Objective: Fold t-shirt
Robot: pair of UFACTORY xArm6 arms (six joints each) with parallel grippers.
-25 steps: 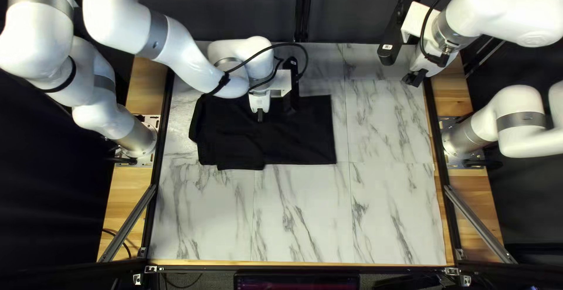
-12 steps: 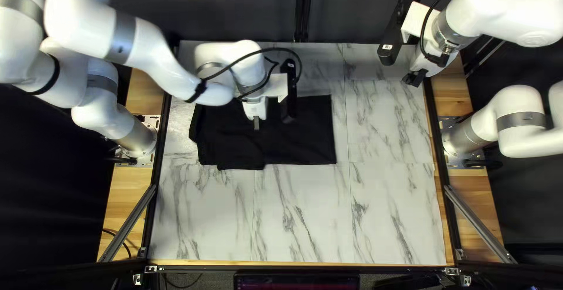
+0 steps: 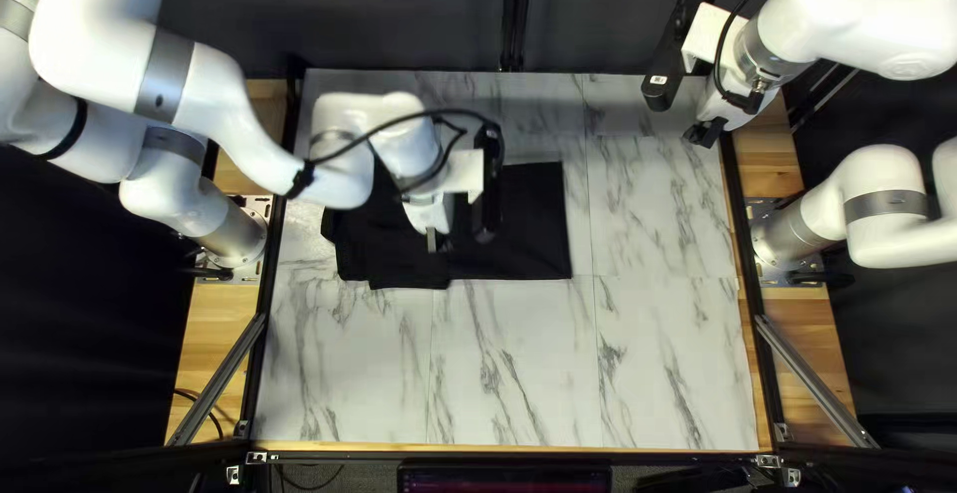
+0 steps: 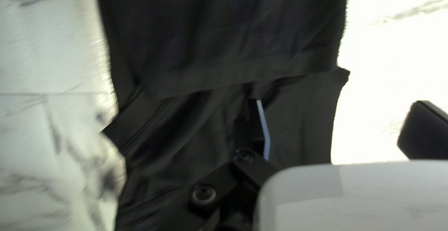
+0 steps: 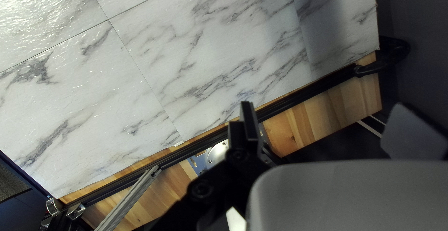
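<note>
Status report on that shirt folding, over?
Both open: left gripper low over black folded cloth t-shirt, gripping nothing; right gripper raised near white marble table far edge. Nothing in the way.

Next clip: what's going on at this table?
The left arm's gripper hovers open over a black t-shirt, which lies partly folded into a rough rectangle on the marble table. It grips nothing. The right arm's gripper hangs open at the table's far right corner, well clear of the shirt.
</note>
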